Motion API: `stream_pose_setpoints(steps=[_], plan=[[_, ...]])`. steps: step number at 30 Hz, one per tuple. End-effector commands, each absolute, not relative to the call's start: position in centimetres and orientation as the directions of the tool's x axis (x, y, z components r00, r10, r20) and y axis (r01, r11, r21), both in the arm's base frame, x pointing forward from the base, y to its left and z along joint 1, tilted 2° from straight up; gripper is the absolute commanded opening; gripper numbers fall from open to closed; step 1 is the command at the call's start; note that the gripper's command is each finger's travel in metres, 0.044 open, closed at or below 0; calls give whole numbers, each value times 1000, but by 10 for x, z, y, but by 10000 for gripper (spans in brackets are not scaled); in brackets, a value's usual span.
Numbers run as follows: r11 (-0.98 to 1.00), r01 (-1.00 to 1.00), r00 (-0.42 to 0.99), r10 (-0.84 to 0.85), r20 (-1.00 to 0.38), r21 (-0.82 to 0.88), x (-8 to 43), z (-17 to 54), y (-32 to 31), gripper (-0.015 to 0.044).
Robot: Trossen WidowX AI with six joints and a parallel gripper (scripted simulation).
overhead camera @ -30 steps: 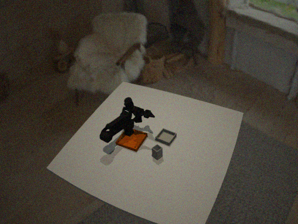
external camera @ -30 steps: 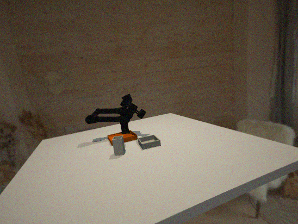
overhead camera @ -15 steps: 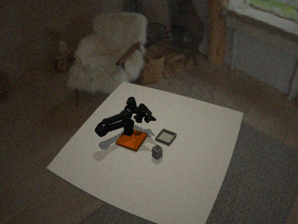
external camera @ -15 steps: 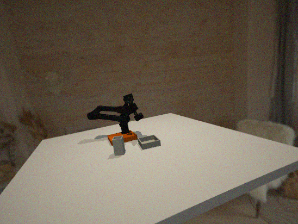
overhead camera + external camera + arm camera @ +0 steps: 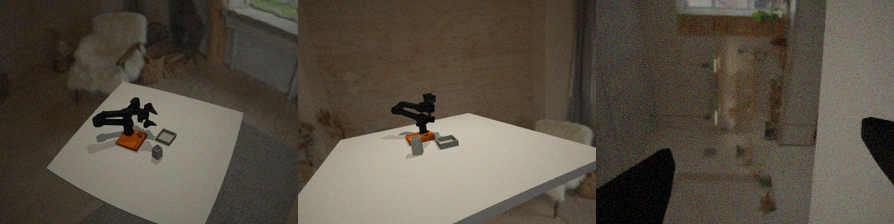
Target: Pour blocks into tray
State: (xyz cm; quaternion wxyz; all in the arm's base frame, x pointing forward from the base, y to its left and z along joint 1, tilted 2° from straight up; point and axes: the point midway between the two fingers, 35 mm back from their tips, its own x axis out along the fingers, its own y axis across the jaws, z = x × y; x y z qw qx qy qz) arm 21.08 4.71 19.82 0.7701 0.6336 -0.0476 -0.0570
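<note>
Gripper [image 5: 155, 118] [image 5: 768, 140] open; blocks inside cup [image 5: 157, 152] [image 5: 416, 145] indiscernible.

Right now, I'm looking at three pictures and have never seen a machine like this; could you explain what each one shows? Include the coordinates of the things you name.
The machine is a single black robot arm, standing on an orange base [image 5: 128, 142] [image 5: 413, 138]. At its end is a gripper [image 5: 152, 115], a kind of hand with two fingers, which are wide apart and hold nothing.

The top picture looks down at the table [image 5: 190, 163] [image 5: 488, 163] from above and at a slant. The exterior picture looks across it from one side. The wrist picture comes from a camera near the gripper: the dark shapes at its lower corners are the fingers, with the room beyond.

On the table stand an upright grey cup [image 5: 157, 154] [image 5: 417, 147] and, beside it but apart, a shallow tray [image 5: 165, 142] [image 5: 450, 145]. I can't make out any blocks inside the cup.
</note>
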Motion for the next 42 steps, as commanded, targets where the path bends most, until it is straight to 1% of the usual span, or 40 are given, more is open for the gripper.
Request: stream_pose_setpoints(steps=[1, 11, 20, 31, 42], plan=[[324, 72, 987, -159, -20, 944, 219, 197, 41, 440], [622, 205, 975, -198, -102, 756, 235, 184, 18, 440], [799, 301, 953, -233, -194, 520, 245, 170, -7, 440], [910, 343, 913, -265, -310, 231, 248, 152, -39, 440], [953, 302, 865, -278, -419, -9, 242, 135, -70, 440]])
